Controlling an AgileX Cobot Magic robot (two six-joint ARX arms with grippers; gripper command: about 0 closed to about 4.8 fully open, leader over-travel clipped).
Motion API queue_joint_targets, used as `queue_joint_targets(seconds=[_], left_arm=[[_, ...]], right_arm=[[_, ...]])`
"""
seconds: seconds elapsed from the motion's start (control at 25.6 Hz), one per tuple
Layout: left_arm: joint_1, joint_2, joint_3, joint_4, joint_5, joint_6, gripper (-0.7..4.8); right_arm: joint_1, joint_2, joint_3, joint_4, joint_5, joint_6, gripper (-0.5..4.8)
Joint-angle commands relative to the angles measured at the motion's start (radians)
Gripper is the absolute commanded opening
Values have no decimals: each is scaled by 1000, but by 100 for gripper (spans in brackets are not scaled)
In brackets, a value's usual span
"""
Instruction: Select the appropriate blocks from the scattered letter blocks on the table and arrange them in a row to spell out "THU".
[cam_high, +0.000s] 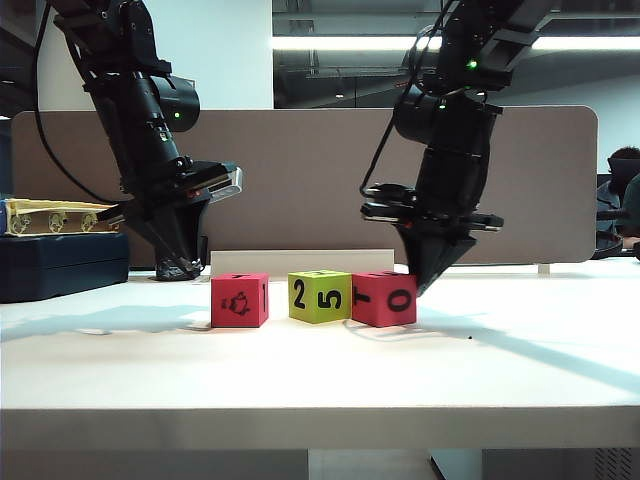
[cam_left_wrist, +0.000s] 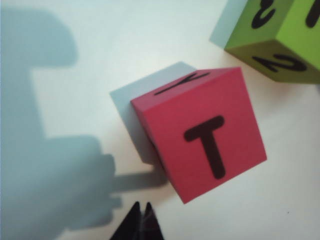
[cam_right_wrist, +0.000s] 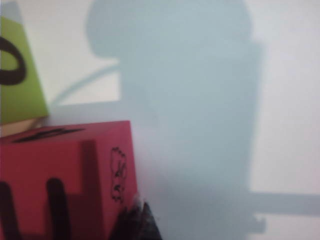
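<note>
Exterior view is showing three letter blocks sitting in a row on the white table (cam_high: 120, 370): a left pinkish-red block (cam_high: 240, 300) standing apart, then a lime-green block (cam_high: 319, 295) and a right pinkish-red block (cam_high: 384, 298) that are touching each other. The left gripper (cam_high: 180, 268) is hanging just behind and beside the left block with its jaws closed and nothing in them. The right gripper (cam_high: 427, 288) is also closed and empty, its tip pressing at or just beside the right block's outer side.

In the left wrist view the left block is lying with a T facing up, turned askew to the green one. The right wrist view is catching only part of a letter on the right block's top, so the spelling cannot be confirmed. Judging from this, the blocks are gathered but the row is looking unfinished: the gap is remaining to be closed and the T block squared.
</note>
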Motion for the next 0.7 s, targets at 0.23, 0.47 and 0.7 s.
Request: queue_joint_targets(seconds=[0.23,0.47,0.7], left_arm=[[-2,-4,4,6,8,-3,-6],[-2,-4,4,5,6,-3,-6],[-1,-13,8,0,6,-14,-6]], right_arm=[[48,-5,4,69,-61,25,-5],[57,-5,4,71,-50,31,-5],[57,-11,5,64,11,23,-5]])
